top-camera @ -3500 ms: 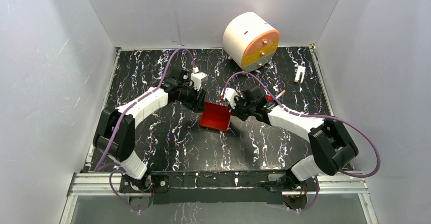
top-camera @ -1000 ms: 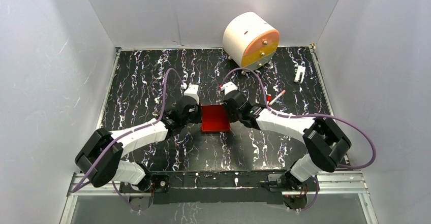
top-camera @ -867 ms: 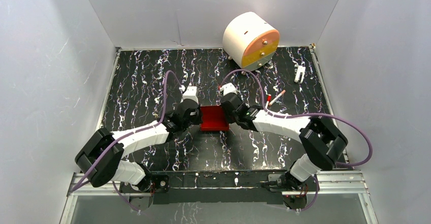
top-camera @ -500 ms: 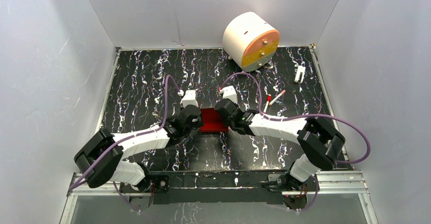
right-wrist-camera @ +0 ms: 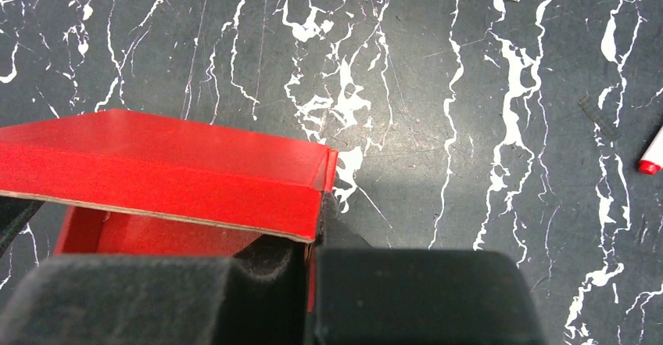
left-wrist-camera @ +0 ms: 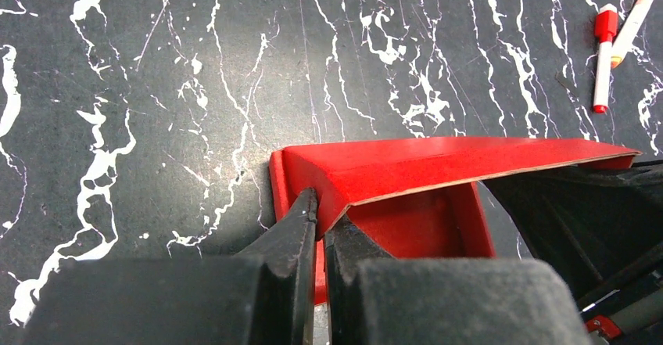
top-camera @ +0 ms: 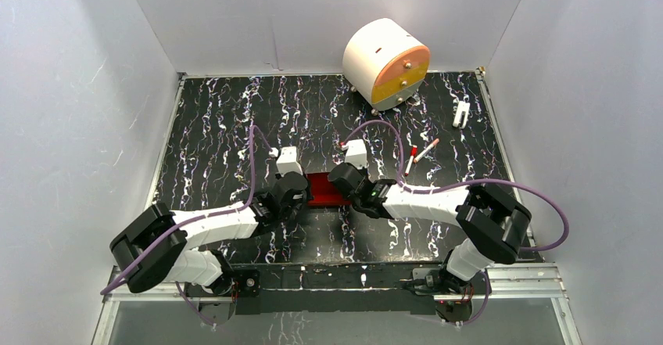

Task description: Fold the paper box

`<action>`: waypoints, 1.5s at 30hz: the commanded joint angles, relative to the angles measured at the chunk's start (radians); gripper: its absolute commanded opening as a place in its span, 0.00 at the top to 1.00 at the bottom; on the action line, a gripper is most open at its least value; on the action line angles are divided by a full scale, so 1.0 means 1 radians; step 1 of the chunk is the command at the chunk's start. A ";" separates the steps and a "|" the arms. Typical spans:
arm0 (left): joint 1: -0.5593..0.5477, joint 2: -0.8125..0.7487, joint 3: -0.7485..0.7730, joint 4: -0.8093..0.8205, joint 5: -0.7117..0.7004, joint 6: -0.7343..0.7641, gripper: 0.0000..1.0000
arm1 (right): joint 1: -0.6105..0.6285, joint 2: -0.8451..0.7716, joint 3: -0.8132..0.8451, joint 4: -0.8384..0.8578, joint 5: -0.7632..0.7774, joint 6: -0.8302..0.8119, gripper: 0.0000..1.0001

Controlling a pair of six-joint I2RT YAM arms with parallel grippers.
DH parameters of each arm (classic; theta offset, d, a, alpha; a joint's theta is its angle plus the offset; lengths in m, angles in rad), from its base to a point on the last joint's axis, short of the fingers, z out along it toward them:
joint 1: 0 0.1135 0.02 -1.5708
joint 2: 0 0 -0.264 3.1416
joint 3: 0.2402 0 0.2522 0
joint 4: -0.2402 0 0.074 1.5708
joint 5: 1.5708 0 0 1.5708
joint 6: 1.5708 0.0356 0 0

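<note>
Two arms in play, and both are on the one paper box (top-camera: 326, 189), bright red card, sitting on the black marbled table (top-camera: 219, 126) a little nearer than its centre, right between the two wrists. From the left wrist view the box (left-wrist-camera: 438, 165) is half formed: a long panel tilts up over an open tray with low side walls.

Left gripper (top-camera: 305, 196) is pinched tight on the card at the box's left end; up close, the gripper (left-wrist-camera: 320, 224) has its jaws all but together with the edge of the raised panel between them. Right gripper (top-camera: 345, 192) is clamped on the opposite end (a thin sliver of red shows between its black fingers (right-wrist-camera: 266, 282) in the wrist view), jaws together on the box (right-wrist-camera: 156, 165).

Pose: both arms lie low and stretched, elbows out toward the near corners, forearms angling inward so the wrists face each other across the box.

The count behind: two white pens, one red-capped (top-camera: 412, 158) and one beside it (top-camera: 428, 150), any print too small to read; one white-and-orange drum (top-camera: 387, 63) at the far edge; one small white clip (top-camera: 461, 113) far right.
</note>
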 commanded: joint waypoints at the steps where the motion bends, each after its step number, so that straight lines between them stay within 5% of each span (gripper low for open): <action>1: -0.048 -0.016 -0.051 0.025 0.080 -0.031 1.00 | 0.048 -0.014 -0.050 0.099 -0.084 0.069 0.92; 22: -0.100 0.013 -0.171 0.121 0.046 -0.022 1.00 | 0.088 -0.056 -0.174 0.177 -0.052 0.084 0.85; 38: -0.138 0.063 -0.154 0.092 -0.056 0.000 1.00 | 0.088 -0.414 -0.207 0.043 -0.136 -0.009 0.45; 45: -0.138 -0.068 -0.126 0.013 -0.048 0.035 0.94 | 0.061 -0.508 -0.175 0.004 -0.132 -0.150 0.34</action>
